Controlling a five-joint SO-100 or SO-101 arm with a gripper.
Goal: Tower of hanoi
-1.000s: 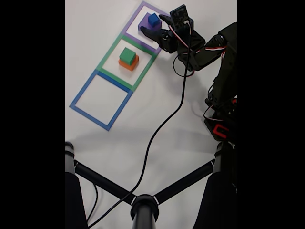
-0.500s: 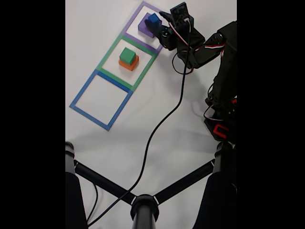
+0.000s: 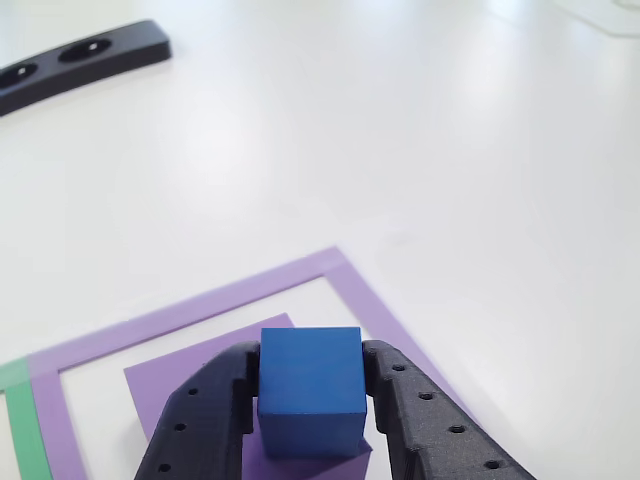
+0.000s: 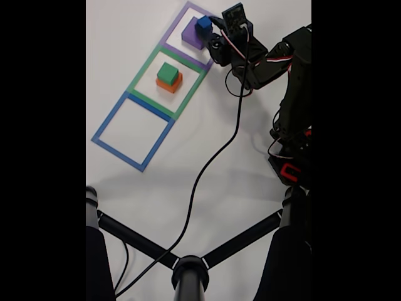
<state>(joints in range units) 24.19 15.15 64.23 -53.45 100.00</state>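
Fixed view from above shows a white table (image 4: 125, 207) with three taped squares in a row: a purple square (image 4: 182, 19) nearest the far edge, a green square (image 4: 143, 69) in the middle, and a blue square (image 4: 113, 122) closest to the near edge. The gripper (image 4: 203, 28) is over the purple square. In the other view, the gripper (image 3: 310, 400) has its two black fingers (image 3: 205, 420) pressed on the left and right faces of a blue cube (image 3: 310, 385), so the jaws are clamped on this cube. Under it lies a larger purple block (image 3: 190, 385), inside the purple square (image 3: 200, 305). Whether the cube is touching the purple block or is just above it, I cannot tell. In the fixed view, a green cube (image 4: 167, 73) sits on an orange block (image 4: 173, 83) in the green square, and the blue square has nothing inside.

My judgement is that the step in hand is to carry the blue cube away from the purple block. To do it well, the arm should go straight up first, so the purple block is not dragged. The grip looks centred and even, which is good. Then the cube should travel high enough over the green cube, and come down flat and slowly before the fingers let go.
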